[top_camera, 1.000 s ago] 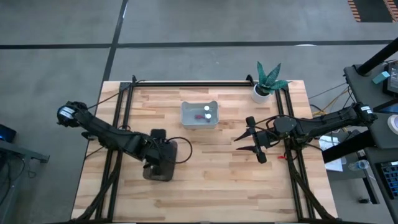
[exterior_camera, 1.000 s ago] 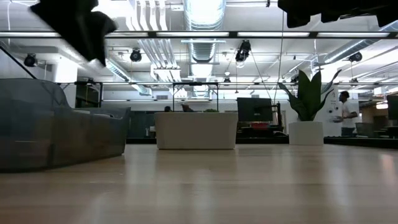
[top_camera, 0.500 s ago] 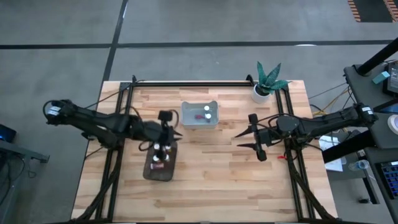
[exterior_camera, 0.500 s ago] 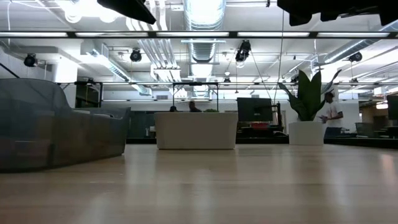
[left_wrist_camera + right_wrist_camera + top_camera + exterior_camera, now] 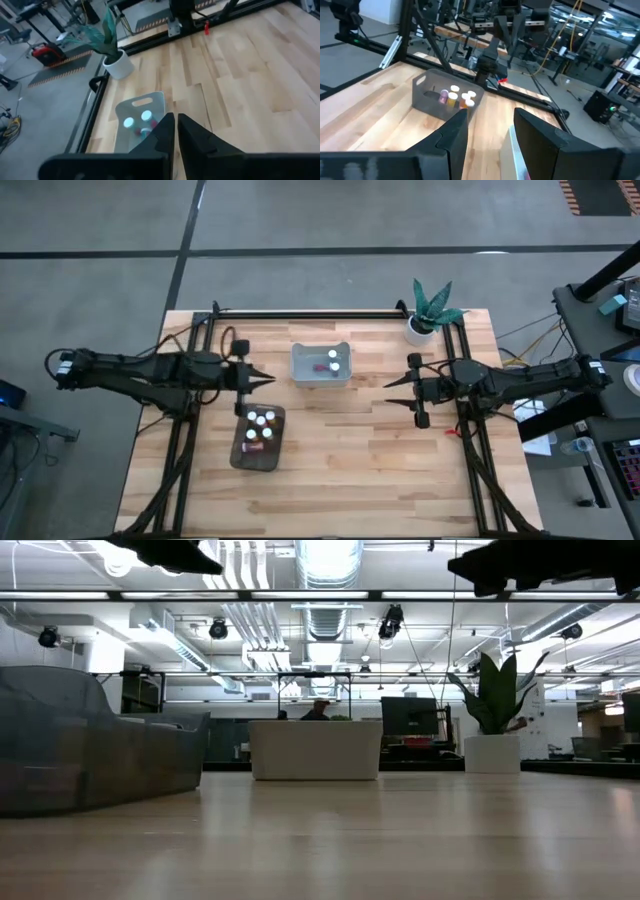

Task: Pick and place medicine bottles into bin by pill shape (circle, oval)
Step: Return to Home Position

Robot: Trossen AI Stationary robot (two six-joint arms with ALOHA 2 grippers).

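Withdrawing left jaws, clenched empty, from over black bin (image 5: pixel 254 461), now just beside them. Keeping right jaws released. Medicine bottles (image 5: pixel 264 420) sit in both bins.

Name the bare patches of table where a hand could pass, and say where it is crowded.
Bare: the near half of the table, right of the black bin; also the strip between the gray bin and the plant pot. Crowded: the middle row, left gripper, bins, right gripper.

A wooden table (image 5: pixel 340 480) stands on grey floor. At its two o'clock corner sits a green spiky plant (image 5: pixel 432 302) in a white pot (image 5: pixel 417 331).
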